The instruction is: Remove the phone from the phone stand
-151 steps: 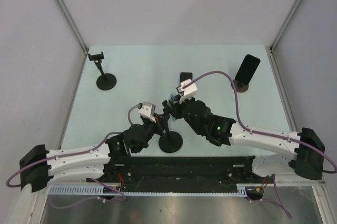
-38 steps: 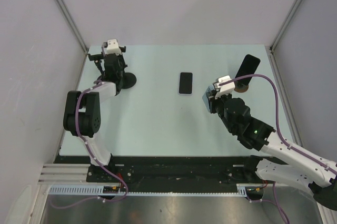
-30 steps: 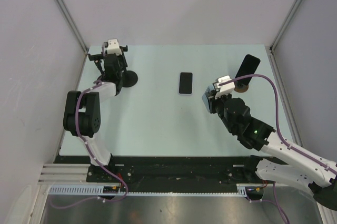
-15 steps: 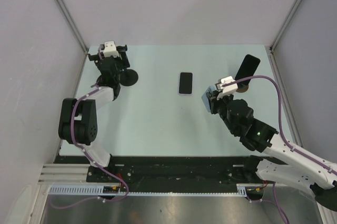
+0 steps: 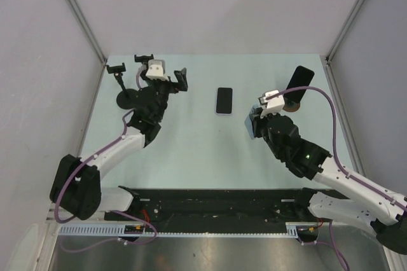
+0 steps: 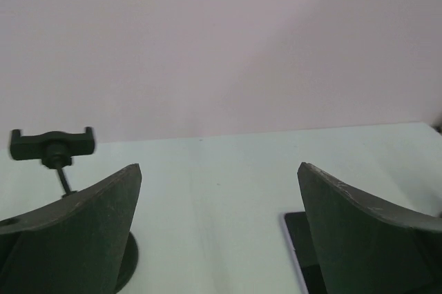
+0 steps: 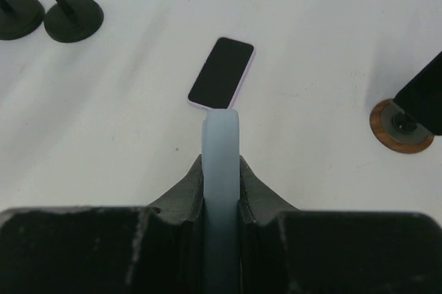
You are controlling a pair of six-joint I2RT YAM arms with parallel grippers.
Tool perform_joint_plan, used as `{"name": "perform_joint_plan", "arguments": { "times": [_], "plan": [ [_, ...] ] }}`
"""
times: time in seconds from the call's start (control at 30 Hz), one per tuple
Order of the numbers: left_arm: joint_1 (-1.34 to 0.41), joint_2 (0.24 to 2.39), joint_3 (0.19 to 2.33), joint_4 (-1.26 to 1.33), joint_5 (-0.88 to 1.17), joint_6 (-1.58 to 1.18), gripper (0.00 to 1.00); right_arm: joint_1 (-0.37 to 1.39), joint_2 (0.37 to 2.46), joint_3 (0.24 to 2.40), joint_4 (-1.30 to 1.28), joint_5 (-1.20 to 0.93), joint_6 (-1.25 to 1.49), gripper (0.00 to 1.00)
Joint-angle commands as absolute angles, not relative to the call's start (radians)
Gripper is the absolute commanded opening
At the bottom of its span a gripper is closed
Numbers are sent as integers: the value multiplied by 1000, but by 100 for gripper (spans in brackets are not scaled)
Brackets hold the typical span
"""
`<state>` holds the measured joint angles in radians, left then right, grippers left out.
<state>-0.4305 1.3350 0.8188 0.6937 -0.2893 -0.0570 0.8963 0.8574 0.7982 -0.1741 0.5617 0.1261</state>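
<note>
My right gripper (image 5: 253,120) (image 7: 221,166) is shut on a light blue phone (image 5: 252,123) (image 7: 221,149), held on edge above the table right of centre. A black phone (image 5: 298,82) leans on a round wooden phone stand (image 5: 292,104) (image 7: 402,125) at the far right, just beyond that gripper. Another dark phone (image 5: 224,100) (image 7: 222,73) (image 6: 302,244) lies flat mid-table. My left gripper (image 5: 161,70) (image 6: 219,170) hangs wide open with nothing in it at the back left, beside a black clamp stand (image 5: 117,68) (image 6: 52,144).
Two round black stand bases (image 7: 17,14) (image 7: 72,18) sit close together at the back left of the table (image 5: 191,137). The enclosure's walls run close along the left, right and back edges.
My left gripper has opened wide, let go of the black stand and swung right, away from it. The right gripper still holds the light blue phone in nearly the same place.
</note>
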Motion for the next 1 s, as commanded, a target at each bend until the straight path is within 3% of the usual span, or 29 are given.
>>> {"name": "perform_joint_plan", "arguments": {
  "times": [0.0, 0.27, 0.63, 0.97],
  "plan": [
    [-509, 1237, 764, 729, -227, -3, 100, 862, 874, 900, -204, 568, 216, 0],
    [-702, 1132, 644, 729, -81, 127, 100, 795, 905, 959, -290, 447, 278, 0],
    [-861, 1250, 683, 724, 366, 242, 100, 779, 897, 974, -307, 342, 276, 0],
    [-894, 1330, 722, 710, 423, 204, 100, 782, 891, 979, -276, 238, 281, 0]
  ]
}}
